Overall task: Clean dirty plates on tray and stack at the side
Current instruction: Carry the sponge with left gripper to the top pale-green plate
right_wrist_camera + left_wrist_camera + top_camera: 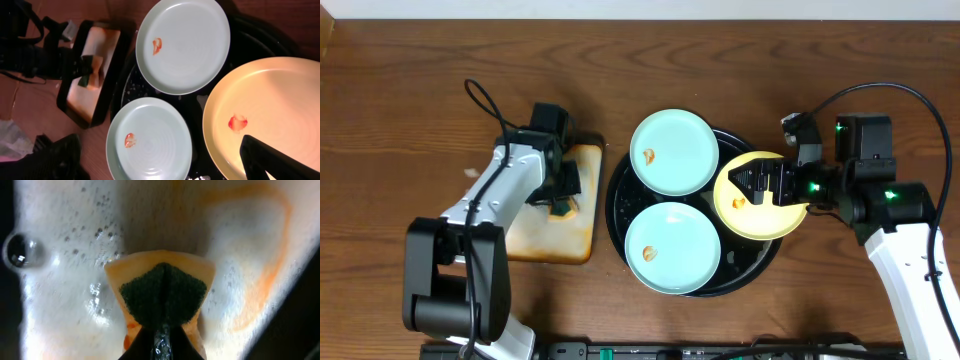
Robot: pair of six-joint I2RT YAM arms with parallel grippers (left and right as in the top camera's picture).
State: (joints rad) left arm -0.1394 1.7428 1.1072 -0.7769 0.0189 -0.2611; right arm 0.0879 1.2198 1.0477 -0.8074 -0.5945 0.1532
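Observation:
Two pale mint-green plates, one at the back (673, 152) and one at the front (672, 247), lie on the round black tray (757, 262), each with an orange smear. My right gripper (752, 188) is open above the yellow plate (755, 222) at the tray's right side. In the right wrist view one dark finger (270, 160) shows over the yellow plate (270, 100) near its smear, and both mint plates, back (182, 45) and front (150, 140), show. My left gripper (162, 342) is shut on the green sponge (162, 292).
The rectangular orange-stained tray (545, 235) sits left of the black tray, with my left gripper (565, 185) over it. In the left wrist view its wet white surface (65, 280) fills the frame. Brown wooden table (420, 80) lies all around.

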